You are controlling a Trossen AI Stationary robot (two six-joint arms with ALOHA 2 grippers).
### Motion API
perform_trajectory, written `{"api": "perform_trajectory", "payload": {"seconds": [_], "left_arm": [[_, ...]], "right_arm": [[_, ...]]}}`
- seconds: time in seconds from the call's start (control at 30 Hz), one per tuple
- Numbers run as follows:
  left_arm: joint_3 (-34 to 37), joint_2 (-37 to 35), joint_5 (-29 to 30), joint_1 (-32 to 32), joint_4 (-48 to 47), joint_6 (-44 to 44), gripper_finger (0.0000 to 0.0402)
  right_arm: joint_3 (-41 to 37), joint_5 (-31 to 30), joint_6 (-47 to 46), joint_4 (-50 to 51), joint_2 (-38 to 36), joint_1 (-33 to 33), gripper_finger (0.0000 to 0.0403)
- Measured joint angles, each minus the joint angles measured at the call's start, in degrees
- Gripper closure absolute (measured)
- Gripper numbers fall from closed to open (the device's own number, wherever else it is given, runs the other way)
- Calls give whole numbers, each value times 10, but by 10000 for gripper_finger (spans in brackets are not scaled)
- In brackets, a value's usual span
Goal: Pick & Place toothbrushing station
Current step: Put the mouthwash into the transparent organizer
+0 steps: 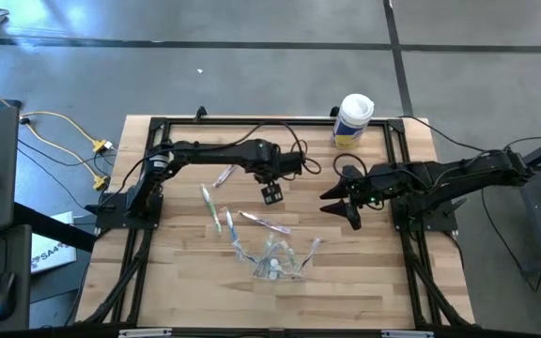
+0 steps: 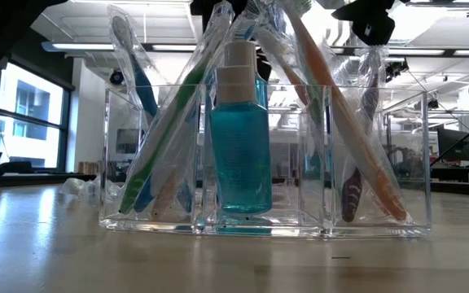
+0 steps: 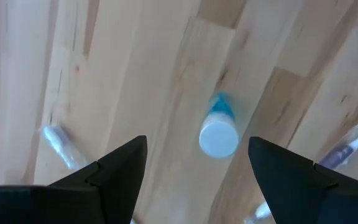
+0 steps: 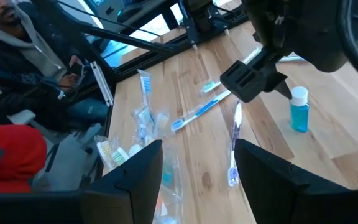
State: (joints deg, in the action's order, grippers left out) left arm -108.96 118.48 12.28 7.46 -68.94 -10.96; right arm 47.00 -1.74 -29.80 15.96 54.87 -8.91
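A small teal bottle with a white cap stands upright on its base on the wooden table. My left gripper hangs open above it and points steeply down, with one finger to each side and clear of the bottle. Wrapped toothbrushes lie loose on the table to the left and near side. A clear plastic holder nearer the front edge has wrapped toothbrushes leaning in it and a teal bottle upright in its middle compartment. My right gripper waits open to the right.
A white canister with a yellow label stands at the far edge. Black frame rails run around the table. In the right wrist view, seated people show beyond the table's edge. Bare wood lies between the two grippers.
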Motion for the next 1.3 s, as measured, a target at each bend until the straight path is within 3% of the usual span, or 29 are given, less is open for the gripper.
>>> {"api": "perform_trajectory", "payload": {"seconds": [1.3], "left_arm": [[-10, 3, -39, 1, 16, 31, 123]], "right_arm": [[0, -1, -6, 1, 0, 0, 210]]}}
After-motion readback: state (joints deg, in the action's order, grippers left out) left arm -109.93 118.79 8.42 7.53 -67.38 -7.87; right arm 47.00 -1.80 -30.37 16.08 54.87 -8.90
